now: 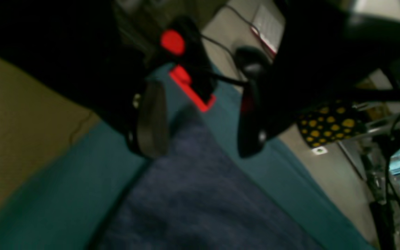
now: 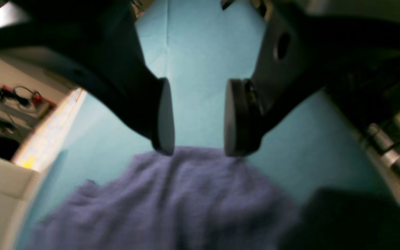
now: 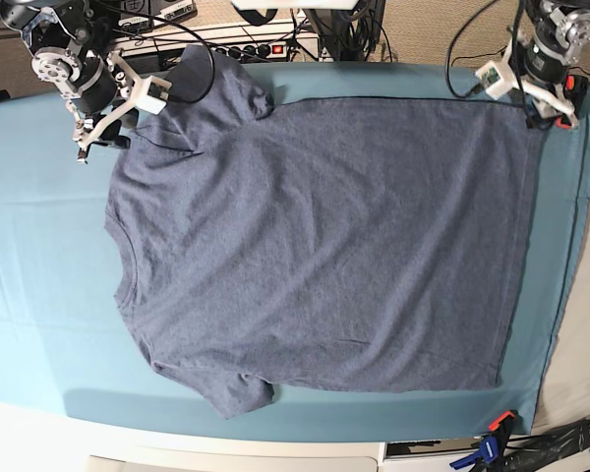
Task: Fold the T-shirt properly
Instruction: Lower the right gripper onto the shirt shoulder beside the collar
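The blue-grey T-shirt lies spread flat on the teal table cloth, neck to the left, hem to the right, no lettering showing. My right gripper hovers at the shirt's far left sleeve. In the right wrist view it is open, with nothing between its fingers and the shirt's edge just below the tips. My left gripper is at the far right hem corner. In the left wrist view it is open and straddles the shirt's corner without holding it.
A red clamp grips the table edge just beyond the left gripper. An orange and blue clamp sits at the near right corner. Cables and a power strip run behind the table's far edge.
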Controlling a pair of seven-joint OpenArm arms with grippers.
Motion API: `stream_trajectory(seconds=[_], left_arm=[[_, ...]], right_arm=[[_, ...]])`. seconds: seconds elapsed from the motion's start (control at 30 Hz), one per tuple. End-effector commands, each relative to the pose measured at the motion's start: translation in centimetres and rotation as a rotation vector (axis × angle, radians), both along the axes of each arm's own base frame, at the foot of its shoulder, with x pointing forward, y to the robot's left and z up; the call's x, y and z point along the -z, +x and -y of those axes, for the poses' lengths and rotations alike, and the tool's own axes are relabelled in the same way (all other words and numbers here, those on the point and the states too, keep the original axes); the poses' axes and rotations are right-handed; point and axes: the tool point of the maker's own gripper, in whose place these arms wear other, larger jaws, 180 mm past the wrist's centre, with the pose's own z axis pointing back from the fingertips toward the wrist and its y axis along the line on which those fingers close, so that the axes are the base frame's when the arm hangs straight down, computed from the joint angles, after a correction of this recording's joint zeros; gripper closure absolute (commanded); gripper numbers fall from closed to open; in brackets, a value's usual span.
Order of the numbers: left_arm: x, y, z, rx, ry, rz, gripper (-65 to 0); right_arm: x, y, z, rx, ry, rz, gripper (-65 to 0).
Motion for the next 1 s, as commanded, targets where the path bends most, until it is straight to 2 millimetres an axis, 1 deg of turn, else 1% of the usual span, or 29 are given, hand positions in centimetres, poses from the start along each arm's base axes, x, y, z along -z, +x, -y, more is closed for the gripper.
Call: stream_trajectory(seconds=[0.0,0.13,0.27,0.33,0.5,0.77,0.97], left_arm=[[-0.5,0.4,0.0,0.015,0.006,0.019,-33.7],[-0.3,0.2,0.2,0.007,-0.017,0.000,-33.7],[-0.1,-0.1,0.4,0.010,-0.025,-0.018,-33.7],[-0.1,-0.1,0.4,0.010,-0.025,-0.017,-33.7],[-0.1,-0.1,0.4,0.008,-0.030,-0.018,-33.7],[-0.1,-0.1,0.4,0.007,-0.030,-0.015,-33.7],[-0.1,0.0,0.6,0.012,-0.039,-0.011,-33.7]], right_arm=[[-0.5,0.1,-0.1,-0.023,-0.003,-0.004,-24.6],[0.1,-0.7,-0.3,-0.037,0.000,-0.056,-24.6],[0.0,-0.7,-1.3,-0.067,0.042,-0.053,-24.6],[0.0,-0.7,-1.4,-0.071,0.047,-0.053,-24.6],[0.0,-0.5,-0.4,-0.089,-0.030,-0.047,-24.7],[-0.5,0.1,-0.5,-0.170,-0.084,-0.009,-24.7],[-1.3,1.0,0.0,-0.199,-0.128,0.042,-24.7]])
